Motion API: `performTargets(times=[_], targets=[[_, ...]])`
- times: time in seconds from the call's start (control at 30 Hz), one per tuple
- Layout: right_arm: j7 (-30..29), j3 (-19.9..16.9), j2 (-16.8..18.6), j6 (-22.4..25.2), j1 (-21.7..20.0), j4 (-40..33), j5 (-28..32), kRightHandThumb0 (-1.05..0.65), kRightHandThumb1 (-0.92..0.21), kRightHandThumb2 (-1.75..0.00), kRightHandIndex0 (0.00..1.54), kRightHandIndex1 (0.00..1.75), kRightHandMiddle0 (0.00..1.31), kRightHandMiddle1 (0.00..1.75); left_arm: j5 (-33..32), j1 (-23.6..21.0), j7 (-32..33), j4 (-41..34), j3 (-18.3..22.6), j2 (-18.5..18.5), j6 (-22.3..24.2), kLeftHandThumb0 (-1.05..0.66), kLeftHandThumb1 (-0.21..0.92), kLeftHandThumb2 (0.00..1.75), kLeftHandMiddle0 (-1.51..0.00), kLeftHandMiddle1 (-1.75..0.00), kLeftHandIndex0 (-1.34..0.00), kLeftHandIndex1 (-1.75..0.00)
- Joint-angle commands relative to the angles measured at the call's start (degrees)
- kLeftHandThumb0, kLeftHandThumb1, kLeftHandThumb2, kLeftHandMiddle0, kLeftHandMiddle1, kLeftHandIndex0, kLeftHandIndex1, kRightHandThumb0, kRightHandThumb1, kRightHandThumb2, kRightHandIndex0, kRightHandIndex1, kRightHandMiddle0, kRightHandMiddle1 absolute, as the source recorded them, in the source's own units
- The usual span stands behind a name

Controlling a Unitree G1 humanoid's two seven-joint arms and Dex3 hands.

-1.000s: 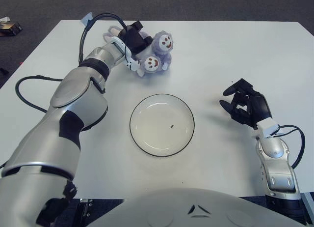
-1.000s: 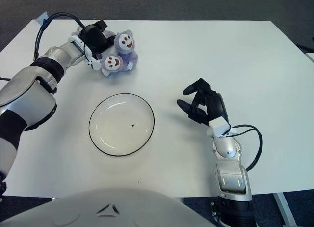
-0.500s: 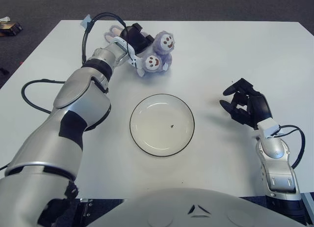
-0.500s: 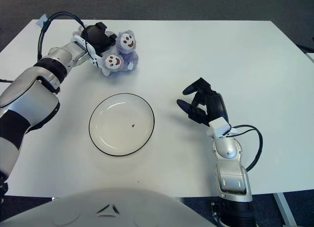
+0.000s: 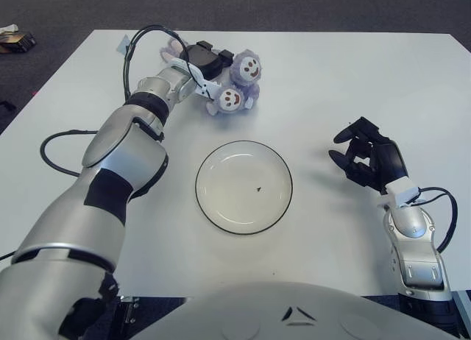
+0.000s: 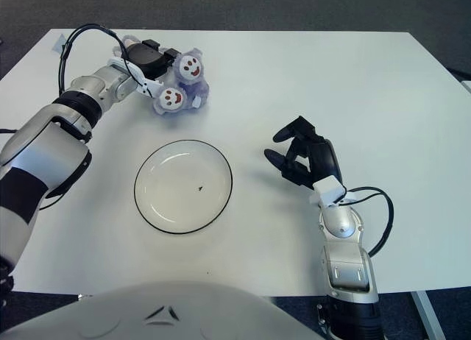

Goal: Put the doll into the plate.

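A purple plush doll point(image 5: 237, 81) with two smiling white faces sits at the far side of the white table, left of centre. My left hand point(image 5: 200, 62) reaches across to its left side, black fingers closed around the doll's body. The doll also shows in the right eye view point(image 6: 182, 82). A white plate with a dark rim point(image 5: 243, 186) lies empty in the middle of the table, well in front of the doll. My right hand point(image 5: 368, 161) rests parked at the right, fingers relaxed, holding nothing.
The white table point(image 5: 346, 82) fills the view, with dark carpet beyond its far edge. A black cable point(image 5: 136, 49) loops over my left forearm, and another cable point(image 5: 55, 145) lies on the table at the left.
My left hand has shifted a little to the right and down, and tilted the doll with it; the upper face now sits slightly lower. The right hand and the plate have not moved.
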Motion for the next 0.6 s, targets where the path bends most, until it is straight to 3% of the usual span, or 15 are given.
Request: performTargets(times=[0.0,0.17,0.57], targets=[[0.2,0.1,0.3,0.5,0.5,-0.9,0.2,-0.36,-0.92,-0.26,0.84,1.75,0.49,1.45,-3.4,2.8,-7.2,0.4,2.9,-2.6,2.4,-0.52,0.92,0.09,-0.44,-1.56,-0.20,-1.23],[0.3,0.2,0.4,0.8,0.6,-1.1,0.3,-0.36,-0.92,-0.26,0.83,1.75,0.49,1.45,-5.2,3.0,-9.9,-0.2,4.7,-3.1,3.8,-0.53,0.92,0.10,-0.43,-1.43,-0.20,-1.22],[0.4,0.4,0.7,1.1,0.6,-1.0,0.4,-0.36,-0.92,-0.25,0.83,1.75,0.49,1.45,-5.6,4.6,-11.1,-1.8,5.0,-4.7,4.0,-0.53,0.92,0.11,-0.44,-1.44,-0.22,-1.14]])
